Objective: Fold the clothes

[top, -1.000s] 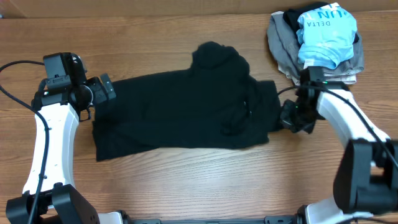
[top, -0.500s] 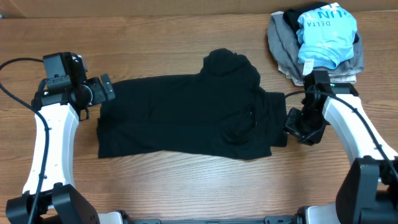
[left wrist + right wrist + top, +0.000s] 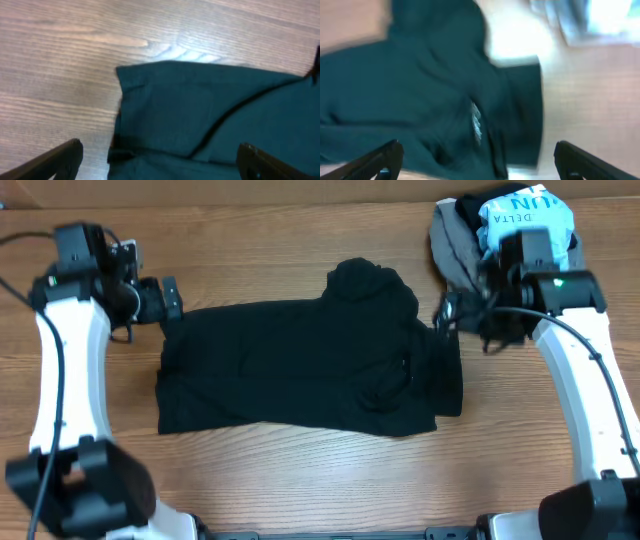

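The clothes [image 3: 300, 365], a wrinkled black garment, lie spread across the middle of the wooden table, with a bunched lump at the far edge and a folded-over flap on the right. My left gripper [image 3: 168, 298] hovers open over the garment's far left corner [image 3: 150, 85], nothing between its fingers [image 3: 55, 160]. My right gripper [image 3: 450, 315] stands open above the garment's far right edge. In the blurred right wrist view the black fabric [image 3: 420, 90] and its small white logo [image 3: 476, 120] lie below the spread fingers [image 3: 585, 162].
A pile of other garments sits at the back right corner: a light blue shirt [image 3: 525, 225] with dark lettering on top of grey fabric [image 3: 455, 250]. Bare wooden table [image 3: 300, 480] runs along the front.
My right gripper has opened, let go of the garment's right edge, and risen toward the back. The garment slid slightly right before that. My left arm has drawn back, still open.
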